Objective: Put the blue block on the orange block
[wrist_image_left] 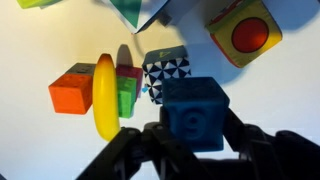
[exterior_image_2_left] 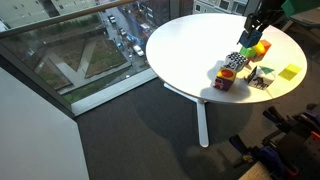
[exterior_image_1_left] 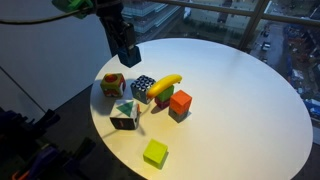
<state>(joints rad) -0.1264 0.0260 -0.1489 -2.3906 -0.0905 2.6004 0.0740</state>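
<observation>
My gripper (wrist_image_left: 195, 128) is shut on the blue block (wrist_image_left: 195, 110), a dull teal-blue cube, and holds it in the air above the table. In an exterior view the gripper (exterior_image_1_left: 126, 52) hangs above the cluster of toys; the block is visible there. The orange block (exterior_image_1_left: 180, 101) sits on the white round table (exterior_image_1_left: 240, 90), to the right of a yellow banana (exterior_image_1_left: 165, 84). In the wrist view the orange block (wrist_image_left: 70, 92) lies left of the banana (wrist_image_left: 105, 95), away from the held block.
A black-and-white checkered cube (exterior_image_1_left: 143, 87), a multicoloured cube (exterior_image_1_left: 113, 84), a green-and-white cube (exterior_image_1_left: 124, 114) and a green block (exterior_image_1_left: 163, 97) crowd the cluster. A yellow-green block (exterior_image_1_left: 155, 152) lies near the front edge. The table's edge shows in an exterior view (exterior_image_2_left: 170, 70).
</observation>
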